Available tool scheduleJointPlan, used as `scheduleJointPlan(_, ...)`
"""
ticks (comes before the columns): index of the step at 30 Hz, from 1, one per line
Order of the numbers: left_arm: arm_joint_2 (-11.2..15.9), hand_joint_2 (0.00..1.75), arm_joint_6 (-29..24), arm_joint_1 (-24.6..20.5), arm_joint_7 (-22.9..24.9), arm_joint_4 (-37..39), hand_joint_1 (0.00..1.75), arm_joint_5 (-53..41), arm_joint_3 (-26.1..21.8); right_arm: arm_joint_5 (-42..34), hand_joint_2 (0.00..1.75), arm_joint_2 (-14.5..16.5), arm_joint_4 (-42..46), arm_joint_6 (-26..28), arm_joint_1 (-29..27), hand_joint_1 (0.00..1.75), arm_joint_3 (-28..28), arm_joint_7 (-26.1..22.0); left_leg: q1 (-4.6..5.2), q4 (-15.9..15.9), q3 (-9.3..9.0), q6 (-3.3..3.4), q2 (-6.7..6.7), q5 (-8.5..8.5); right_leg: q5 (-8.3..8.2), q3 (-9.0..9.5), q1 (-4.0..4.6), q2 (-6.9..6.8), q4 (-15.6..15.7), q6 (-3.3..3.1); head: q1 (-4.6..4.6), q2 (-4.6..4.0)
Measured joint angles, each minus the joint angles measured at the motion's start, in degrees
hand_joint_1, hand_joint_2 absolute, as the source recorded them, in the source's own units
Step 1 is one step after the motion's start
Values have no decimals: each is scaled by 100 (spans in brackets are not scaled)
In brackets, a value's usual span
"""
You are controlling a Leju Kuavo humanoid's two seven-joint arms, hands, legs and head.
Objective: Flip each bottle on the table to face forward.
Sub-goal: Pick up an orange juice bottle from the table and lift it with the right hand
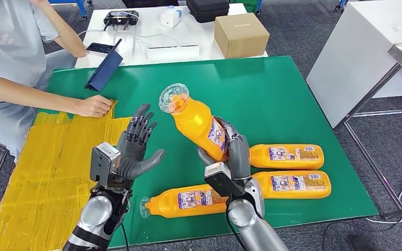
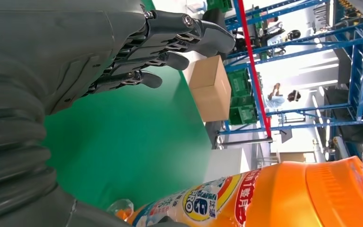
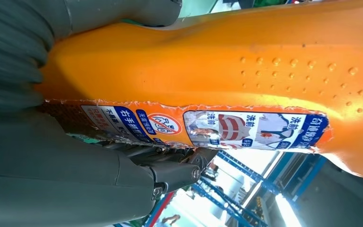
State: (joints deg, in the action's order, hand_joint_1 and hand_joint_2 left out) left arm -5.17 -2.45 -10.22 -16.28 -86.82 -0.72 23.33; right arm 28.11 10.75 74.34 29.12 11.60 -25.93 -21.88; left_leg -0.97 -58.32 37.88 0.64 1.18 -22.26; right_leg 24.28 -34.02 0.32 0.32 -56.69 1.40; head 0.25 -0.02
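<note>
Silver arms — dark grey hands [image 1: 136, 149], ribbed covers

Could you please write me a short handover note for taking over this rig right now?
Right hand: grips a raised bottle by its lower body, tilted, cap end up and away from the robot.
Left hand: open, fingers spread, holding nothing, left of the raised bottle.
On the green table: three bottles lying down, one near the front edge, two stacked side by side at right.
Done: cannot tell which face forward.
Left: set down the held bottle, check the rest.
</note>
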Motion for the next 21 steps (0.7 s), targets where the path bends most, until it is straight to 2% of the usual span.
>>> scheduleJointPlan(2,8,175,1,-12,0,23,0,3,2,-1,175,-1,0,-9,0,173,-21,0,0,0,1,0,0,0,0,0,0,0,0,0,-1,0)
scheduleJointPlan(6,25,175,32,-29,2,50,0,44,5,-9,175,-2,-1,-100,3,162,-53,-2,0,0,2,0,0,0,0,0,0,0,0,0,0,0)
scheduleJointPlan(11,37,175,105,-70,16,69,0,143,45,129,175,5,-48,-252,37,170,-252,39,0,0,2,0,1,0,0,0,0,0,0,0,-1,0)
scheduleJointPlan(21,45,175,127,-84,1,73,0,129,198,289,175,57,-345,-577,254,169,-662,299,0,0,3,0,2,0,0,0,0,-1,-1,0,0,0)
